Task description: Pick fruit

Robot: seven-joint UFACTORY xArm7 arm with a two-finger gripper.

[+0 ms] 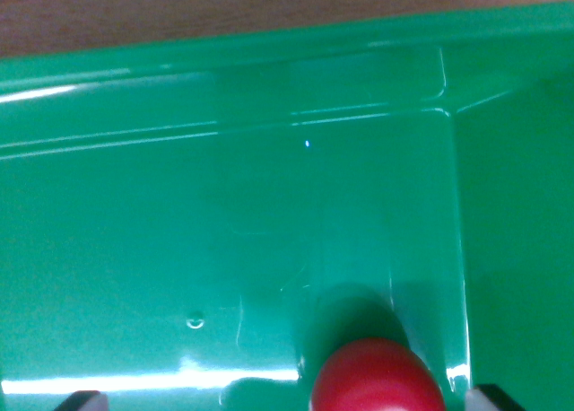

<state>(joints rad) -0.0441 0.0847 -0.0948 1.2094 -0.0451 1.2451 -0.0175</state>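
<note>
Wrist view shows a red fruit (378, 378) at the bottom edge of the picture, a little toward the wrist view's right of centre. Only its rounded, glossy upper part is in view; the rest is cut off by the frame, so its kind cannot be told. A dark shadow lies on the green surface just above it.

Two fingertips of the gripper (289, 400) peek in at the bottom corners: a dark and pale tip (82, 400) at the wrist view's left and another (495, 398) at the wrist view's right. They stand wide apart, spread, with the fruit between them and nearer the one on the right. Whether either tip touches the fruit cannot be told, since the contact area lies below the frame.

Around the fruit spreads the floor of a shiny green plastic bin (179, 240). It carries bright streaks of reflected light, a small round moulding mark at lower left, and raised ridges running across the upper part. A wall rises along the wrist view's right side.

Beyond the bin's far rim, a strip of brown wooden table (179, 12) runs across the top.
</note>
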